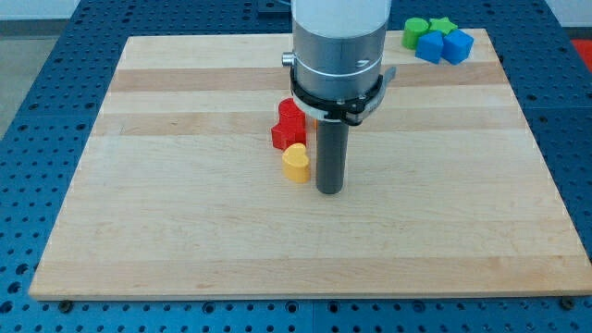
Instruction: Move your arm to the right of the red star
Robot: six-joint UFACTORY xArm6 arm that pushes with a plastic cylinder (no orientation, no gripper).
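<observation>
My tip (329, 190) is resting on the bench (185, 231), just beside the yellow heart block (296, 162) at its 3 o'clock. The red star (289, 132) is sitting near the bench's middle, at the tip's 11 o'clock, touching another red block (290, 110). There is no pincer, only a rod. The star is looking light, stiff and easily slid, so I should be stopping beside it without touching.

No readable text, labels or numbers anywhere, as far as visible.
</observation>
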